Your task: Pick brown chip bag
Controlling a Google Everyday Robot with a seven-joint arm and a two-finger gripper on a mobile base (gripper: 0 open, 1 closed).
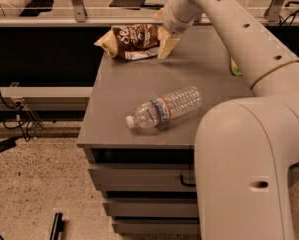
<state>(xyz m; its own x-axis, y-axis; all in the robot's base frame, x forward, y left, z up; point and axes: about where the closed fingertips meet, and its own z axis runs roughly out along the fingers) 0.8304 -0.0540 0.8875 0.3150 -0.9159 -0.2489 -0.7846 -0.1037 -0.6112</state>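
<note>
The brown chip bag point(134, 40) lies at the far left corner of the grey cabinet top point(139, 91). It is glossy dark brown with tan ends and white lettering. My gripper point(166, 40) is down at the bag's right end and touches it or nearly does. The arm reaches in from the right, over the cabinet top. The bag rests on the surface.
A clear water bottle point(164, 107) with a red and blue label lies on its side in the middle of the cabinet top. A sliver of a green snack bag point(234, 67) shows behind my arm at the right. Drawers are below, and a rail and cables lie behind.
</note>
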